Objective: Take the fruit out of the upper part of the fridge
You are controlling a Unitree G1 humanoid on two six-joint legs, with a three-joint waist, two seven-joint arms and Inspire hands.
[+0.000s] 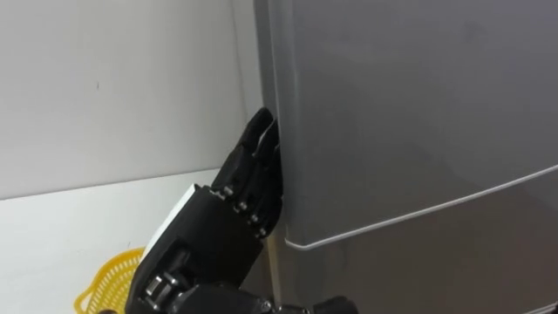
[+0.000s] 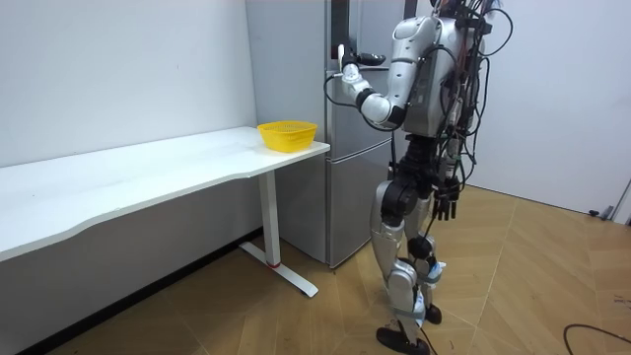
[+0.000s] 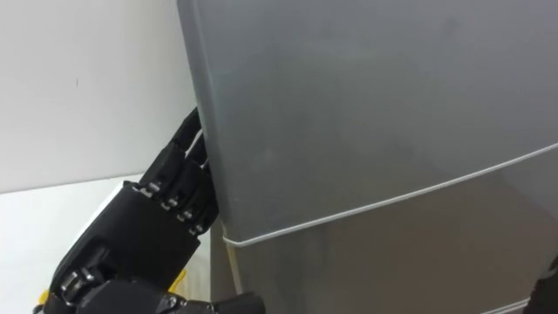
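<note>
A pale wall (image 2: 118, 69) and a wooden plank floor (image 2: 513, 286) enclose the room, with a long white table (image 2: 148, 177) running along the wall at 9 o'clock in the room view. The tall grey fridge (image 2: 345, 197) stands at the table's far end, and the robot stands upright on the floor facing it. In the eye views the upper door (image 1: 418, 113) lies shut from 12 to 3 o'clock, above a thin seam, with the lower door (image 1: 436, 270) at 5 o'clock. The left hand (image 1: 231, 205) comes in from 7 o'clock against the upper door's left edge; I cannot tell whether it grips that edge. A yellow basket (image 1: 105, 279) sits on the table at 8 o'clock.
</note>
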